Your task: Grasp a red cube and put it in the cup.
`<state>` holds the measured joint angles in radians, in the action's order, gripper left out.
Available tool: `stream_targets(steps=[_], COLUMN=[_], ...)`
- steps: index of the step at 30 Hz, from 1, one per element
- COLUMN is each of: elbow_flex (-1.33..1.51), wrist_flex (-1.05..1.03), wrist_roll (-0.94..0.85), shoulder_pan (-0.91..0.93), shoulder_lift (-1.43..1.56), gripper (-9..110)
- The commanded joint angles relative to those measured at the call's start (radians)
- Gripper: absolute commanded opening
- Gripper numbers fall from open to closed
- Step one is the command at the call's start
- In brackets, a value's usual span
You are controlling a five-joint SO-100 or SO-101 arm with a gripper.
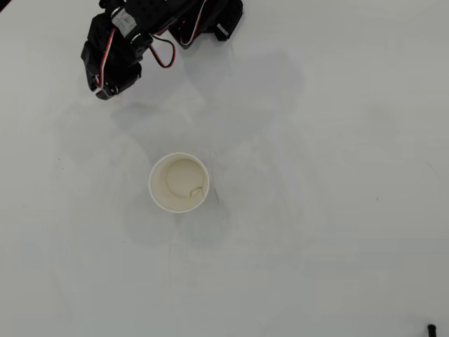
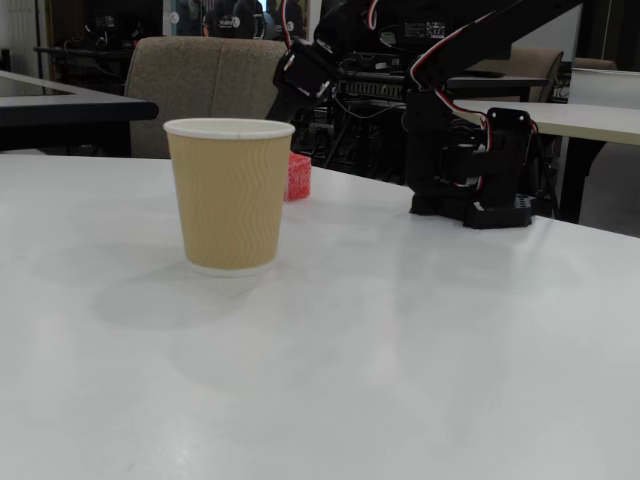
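Note:
The red cube (image 2: 298, 177) rests on the white table behind the cup, showing just past the cup's right side in the fixed view. In the overhead view the cube is hidden under the arm. The cup (image 1: 151, 184) stands upright mid-table with a white rim, a cream inside and nothing in it; in the fixed view the cup (image 2: 230, 195) has a tan rippled wall. My black gripper (image 1: 103, 91) hangs at the upper left, above where the cube lies, with its fingers pointing down. In the fixed view the gripper (image 2: 280, 95) is above the cube; its fingers are too dark to separate.
The arm's black base (image 2: 480, 170) sits at the table's far right in the fixed view, and the base (image 1: 219, 17) is at the top edge from overhead. A padded chair (image 2: 215, 80) and desks stand behind the table. A small dark object (image 1: 431, 328) lies at the bottom right corner.

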<state>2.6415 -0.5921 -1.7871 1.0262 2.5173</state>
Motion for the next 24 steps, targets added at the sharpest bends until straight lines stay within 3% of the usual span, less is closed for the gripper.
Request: stream_targets(steps=[1,6,8,13,24], elbow_flex=[-0.094,-0.118,-0.126,-0.13,-0.149], wrist_flex=[0.006,0.014,0.014,0.015,0.071], wrist_roll=[-0.003,-0.003,-0.003,-0.005,-0.009], shoulder_pan=[0.028,0.058,0.072,0.095,0.132], shoulder_lift=[-0.005,-0.026,-0.04,-0.066,-0.097], gripper=[1,7,18,26,28])
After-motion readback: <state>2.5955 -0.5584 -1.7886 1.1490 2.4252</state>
